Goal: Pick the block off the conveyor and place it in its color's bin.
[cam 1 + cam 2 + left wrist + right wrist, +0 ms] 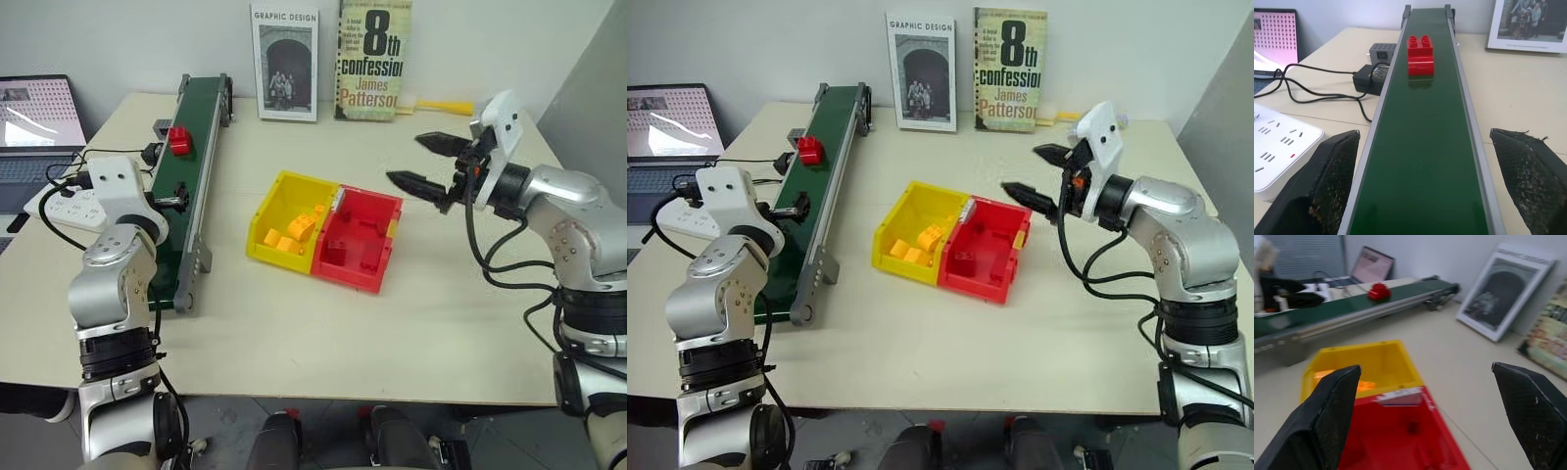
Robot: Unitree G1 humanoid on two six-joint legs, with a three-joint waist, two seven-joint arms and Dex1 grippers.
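A pale table [294, 343] stands against a light wall. The conveyor [196, 166] runs along the table's left side toward the far edge, with the red block [179, 140] on its green belt past the middle. A laptop [34, 132] sits at the far left corner, and a white power strip [69, 206] with black cables lies by the left edge. At the table's centre the red bin [361, 240] is joined to a yellow bin [289, 220] holding orange bricks. Two books lean at the far edge: "GRAPHIC DESIGN" [285, 61] and "8th confession, James Patterson" [372, 59]. The left gripper [1425, 186] straddles the belt with fingers spread, empty. The right gripper [426, 162] hovers beside the red bin, spread wide and empty.
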